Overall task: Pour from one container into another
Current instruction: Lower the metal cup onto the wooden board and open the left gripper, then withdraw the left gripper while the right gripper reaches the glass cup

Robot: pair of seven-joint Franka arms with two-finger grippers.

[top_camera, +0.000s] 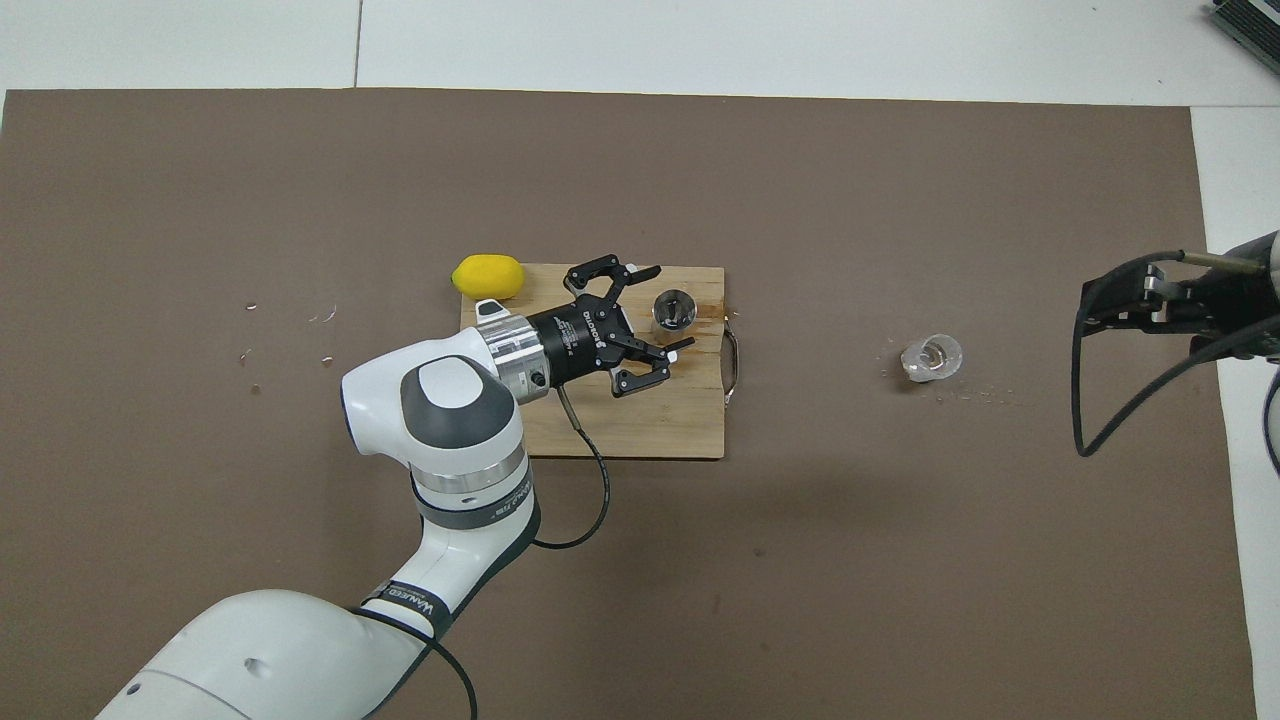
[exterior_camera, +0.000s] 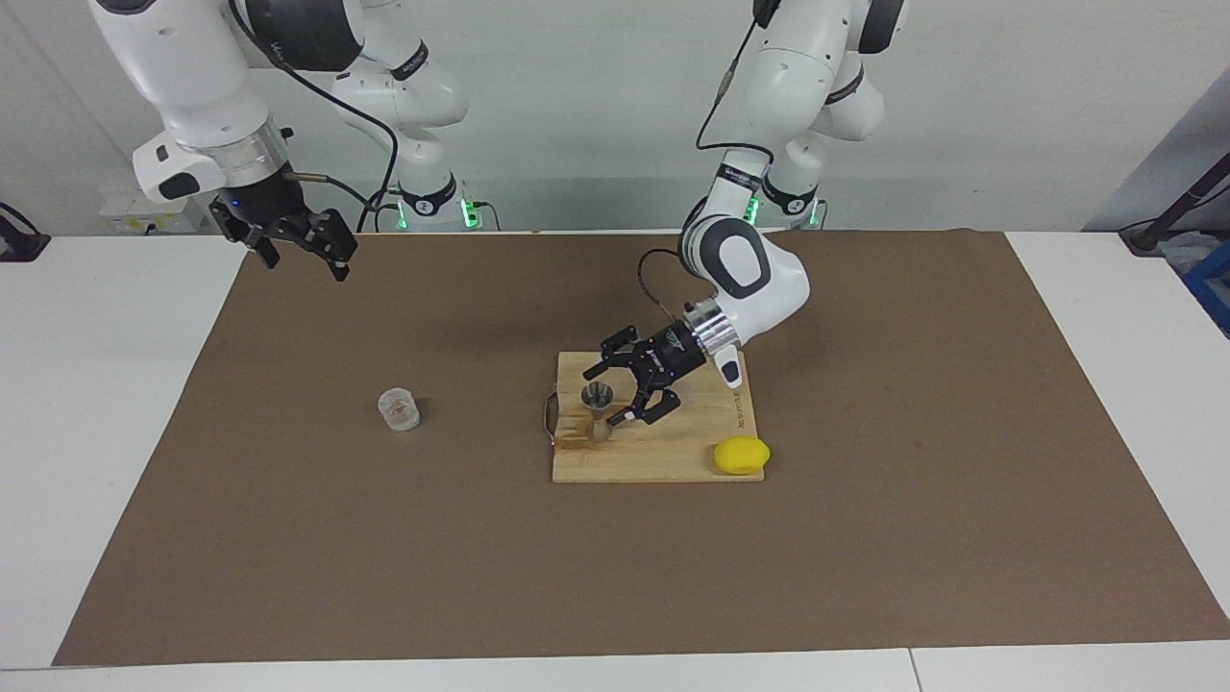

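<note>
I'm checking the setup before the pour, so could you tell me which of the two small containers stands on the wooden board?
The metal jigger: it stands upright on the cutting board, by the left gripper. The glass tumbler sits on the brown mat instead.

The metal jigger [exterior_camera: 598, 408] stands upright on the wooden cutting board [exterior_camera: 673, 461], an hourglass of two silver cones pinched at a narrow waist, round rim open to the sky. It sits close to the board's edge toward the right arm's end of the tabletop, nothing gripping it. Well apart from it, out on the brown mat [exterior_camera: 384, 538] toward that same end, the small clear textured glass tumbler [exterior_camera: 398, 408] stands upright too, short and cylindrical, alone.
</note>
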